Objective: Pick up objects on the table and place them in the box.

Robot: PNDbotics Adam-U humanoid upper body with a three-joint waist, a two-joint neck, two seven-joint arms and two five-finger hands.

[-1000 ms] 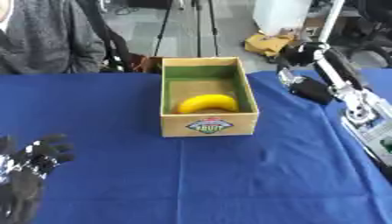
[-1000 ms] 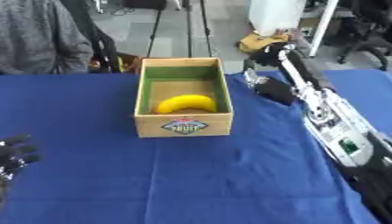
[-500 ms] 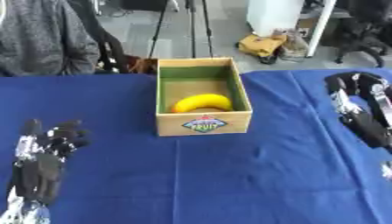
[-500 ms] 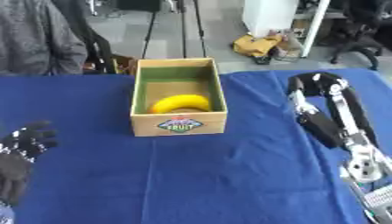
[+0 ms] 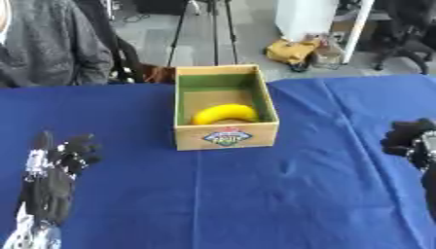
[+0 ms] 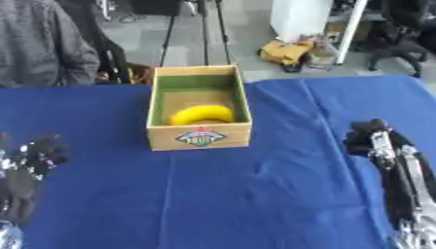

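- Blue cloth covers the table (image 5: 255,194), smooth apart from faint creases.
- A wooden box (image 5: 225,136) with a green lining stands near the table's far edge, about midway along it. On its near wall sits a diamond-shaped label (image 5: 227,137) in blue and red; its lettering is too blurred to read.
- A yellow banana (image 5: 223,113) lies inside the box, on the floor of it toward the near wall, arched upward.
- The left hand (image 5: 53,170) shows by the table's near left corner, fingers pointing level to the right and spread loosely, holding nothing.
- The right hand (image 6: 383,151) shows at the table's right edge, well apart from the box; its dark fingers look bunched over at the top, but whether they are clenched or relaxed cannot be told. Nothing is seen in it.
- Beyond the far edge sits a person in a grey top (image 5: 47,46), at the far left corner, not touching the box.
- On the floor behind are a black tripod (image 5: 200,29), a yellow bag (image 5: 294,51) and a white panel (image 5: 306,17).
- Nothing stands between either hand and the box.
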